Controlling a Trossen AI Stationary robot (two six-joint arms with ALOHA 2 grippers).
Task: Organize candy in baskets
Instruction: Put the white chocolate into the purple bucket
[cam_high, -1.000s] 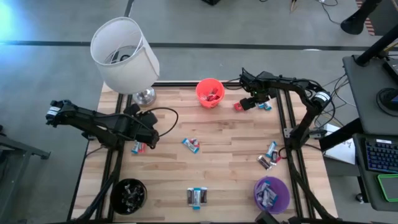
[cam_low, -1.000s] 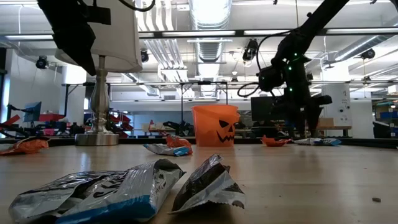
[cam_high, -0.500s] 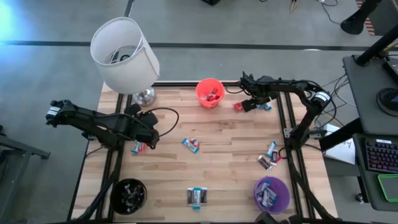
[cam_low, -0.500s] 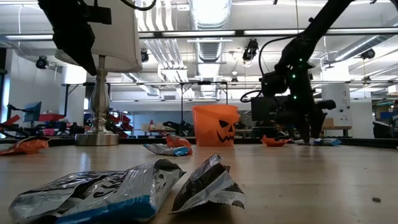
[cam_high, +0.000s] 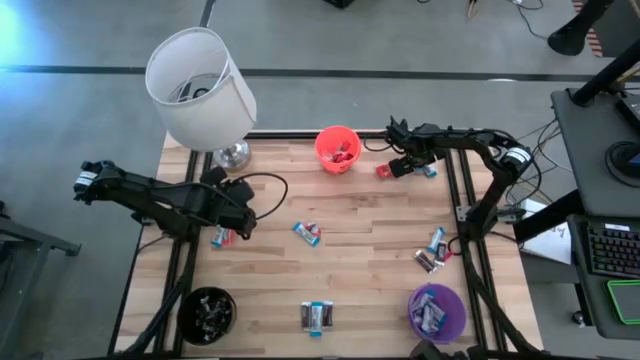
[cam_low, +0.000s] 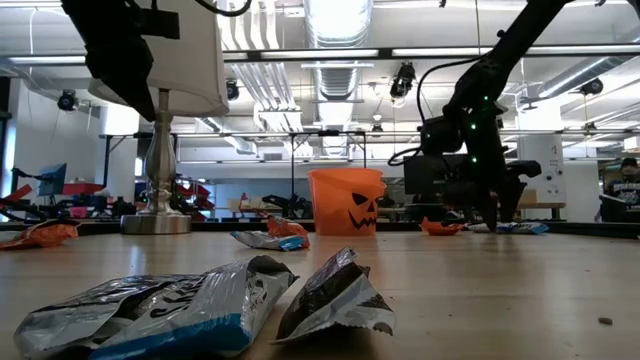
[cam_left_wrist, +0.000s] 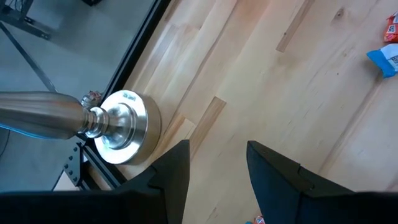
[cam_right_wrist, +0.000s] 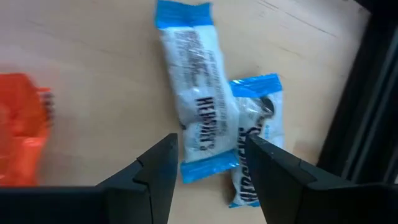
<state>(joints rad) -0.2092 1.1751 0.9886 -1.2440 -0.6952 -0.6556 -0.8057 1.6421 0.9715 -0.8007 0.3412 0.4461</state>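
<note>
My right gripper is open and hovers low at the table's far right corner. Its fingers stand on either side of a white-and-blue candy. A second such candy lies against the first, and a red candy lies beside them. My left gripper is open over the left side of the table, near a red-and-blue candy. The orange basket stands at the far edge, the purple basket at the near right and the black basket at the near left. All three hold candy.
A lamp with a white shade stands on its metal base at the far left corner. Loose candies lie mid-table, at the near edge and on the right. Black frame rails run along both sides of the table.
My right gripper has come down a little toward the candies at the far right corner and shifted slightly toward the right edge. It has stayed open.
</note>
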